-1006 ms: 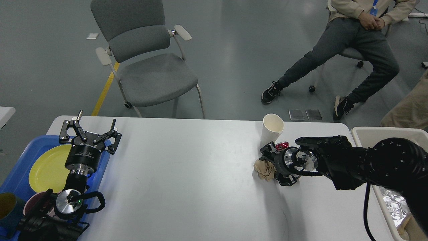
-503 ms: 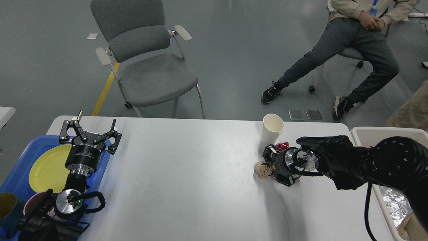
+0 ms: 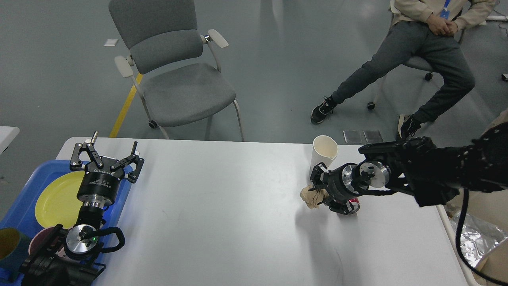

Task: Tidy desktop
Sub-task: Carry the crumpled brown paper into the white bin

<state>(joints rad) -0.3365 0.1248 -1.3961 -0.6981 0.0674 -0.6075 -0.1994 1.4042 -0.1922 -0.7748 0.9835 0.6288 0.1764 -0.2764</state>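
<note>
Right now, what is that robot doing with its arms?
It is tidying the desktop. Its right gripper is closed on a crumpled brown paper wad, held just above the table, beside a white paper cup and a red can. Its left gripper hangs open and empty over a blue tray that holds a yellow plate. Trash lies in a bin at the right edge.
</note>
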